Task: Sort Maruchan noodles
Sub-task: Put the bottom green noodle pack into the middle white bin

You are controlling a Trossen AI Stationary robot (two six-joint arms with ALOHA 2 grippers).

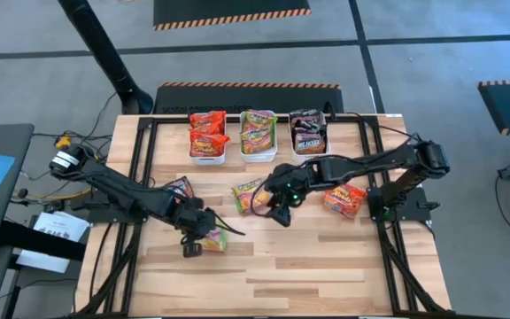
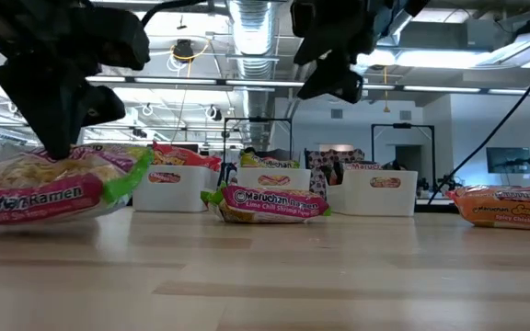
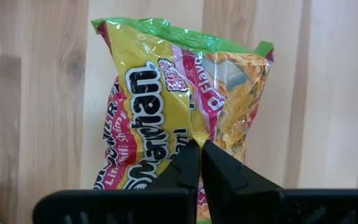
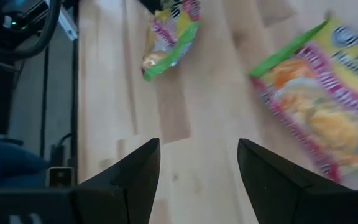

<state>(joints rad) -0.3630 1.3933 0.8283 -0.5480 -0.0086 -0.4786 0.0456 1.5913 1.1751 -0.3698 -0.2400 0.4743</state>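
Your left tool (image 1: 204, 237) is pinching a green-yellow noodle packet (image 1: 212, 237) near the front of the table (image 1: 326, 266), well away from the white bins (image 1: 258, 149), while your right tool (image 1: 279, 209) hangs spread wide just beside another green-yellow packet (image 1: 248, 195).

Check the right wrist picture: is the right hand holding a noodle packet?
No. The right hand is open over bare table, with a green-edged packet lying beyond it.
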